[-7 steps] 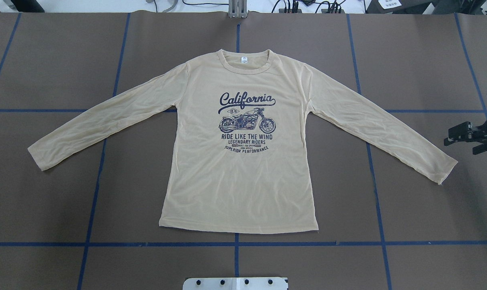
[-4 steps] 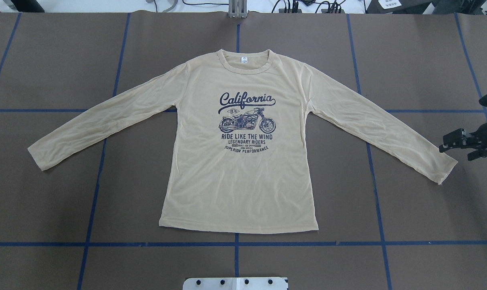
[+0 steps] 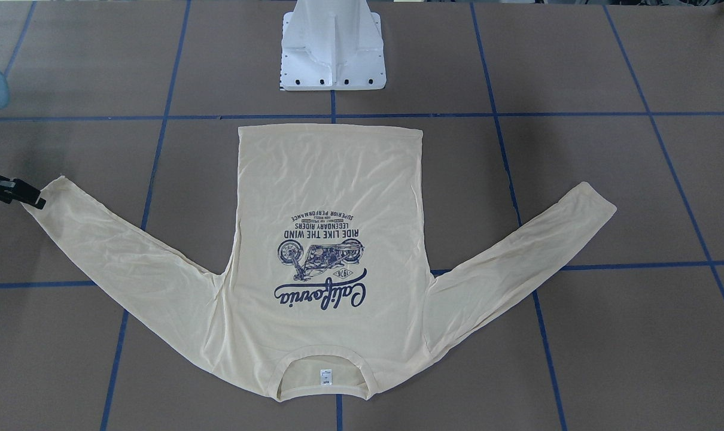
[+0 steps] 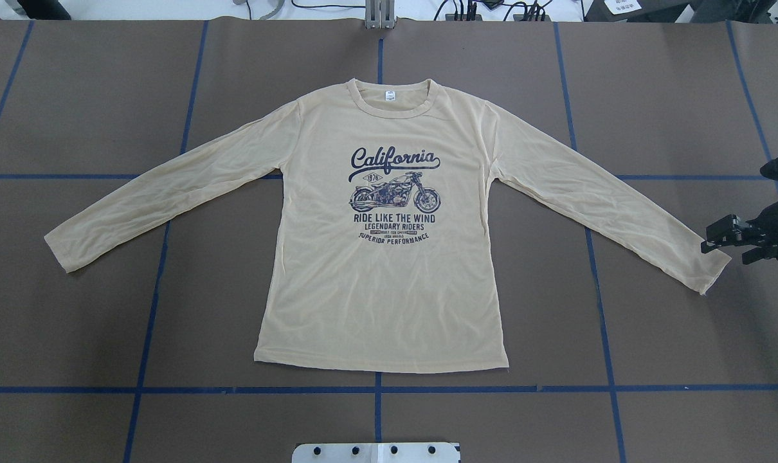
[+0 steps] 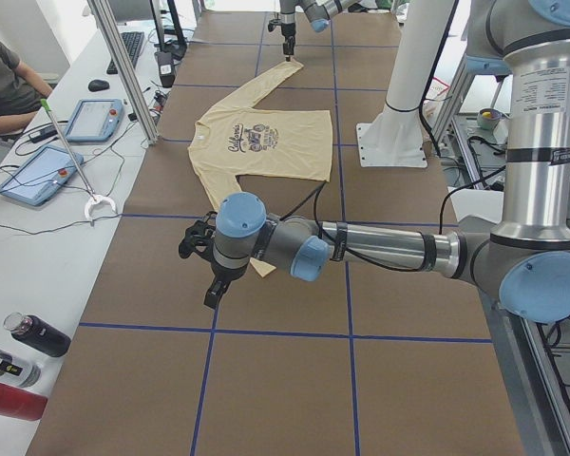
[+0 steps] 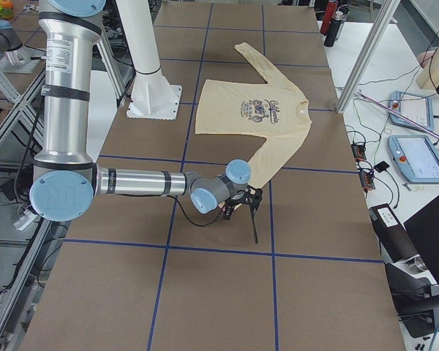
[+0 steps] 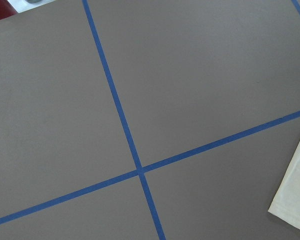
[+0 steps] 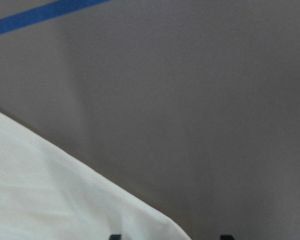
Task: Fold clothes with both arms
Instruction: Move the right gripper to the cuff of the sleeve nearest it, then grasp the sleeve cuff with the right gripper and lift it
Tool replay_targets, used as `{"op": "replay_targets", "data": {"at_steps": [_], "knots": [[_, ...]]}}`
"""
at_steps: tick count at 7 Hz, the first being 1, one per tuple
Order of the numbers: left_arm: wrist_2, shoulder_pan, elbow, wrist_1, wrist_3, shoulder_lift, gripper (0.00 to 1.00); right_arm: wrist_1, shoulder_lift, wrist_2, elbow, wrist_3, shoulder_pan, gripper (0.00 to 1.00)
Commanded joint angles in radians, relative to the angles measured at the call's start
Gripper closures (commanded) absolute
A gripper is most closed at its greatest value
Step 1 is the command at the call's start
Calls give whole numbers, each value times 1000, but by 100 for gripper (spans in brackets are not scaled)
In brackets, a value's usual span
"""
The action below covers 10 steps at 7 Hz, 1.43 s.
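At the right edge of the overhead view, the right gripper [image 4: 724, 247], jaws apart and empty, sits at the cuff [image 4: 710, 273] of the long-sleeved T-shirt [image 4: 382, 289] spread flat mid-worktop [image 4: 652, 334], and should pinch both layers squarely; whether the left gripper [image 5: 209, 285] is open or closed I cannot tell.

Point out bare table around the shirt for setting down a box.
Bare mat: between the hem of the shirt and the white base plate; the wedges under the sleeve on the robot's left and the sleeve on its right; beyond the neckline. Crowded: that right-side cuff, where the right claw hangs.
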Motion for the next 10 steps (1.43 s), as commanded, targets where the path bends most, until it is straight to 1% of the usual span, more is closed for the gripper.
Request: {"op": "replay_targets", "data": {"at_steps": [1,3,4,6,8,9,10], "knots": [[0,0,-3,0,-2,0,0,0,-1,0,-9,0,-1,41],[2,0,-5,0,-2,0,0,0,-1,0,-12,0,-1,82],[2,0,-5,0,-2,0,0,0,-1,3,-7,-1,1,100],[2,-2,-5,0,-2,0,0,2,-4,26,35,-1,12,100],[2,-2,-6,0,-2,0,0,-17,-32,78,190,8,76,100],[2,-2,-3,0,0,0,0,-52,11,78,244,110,79,100],[0,-2,-3,0,-2,0,0,-78,120,75,253,256,79,100]]}}
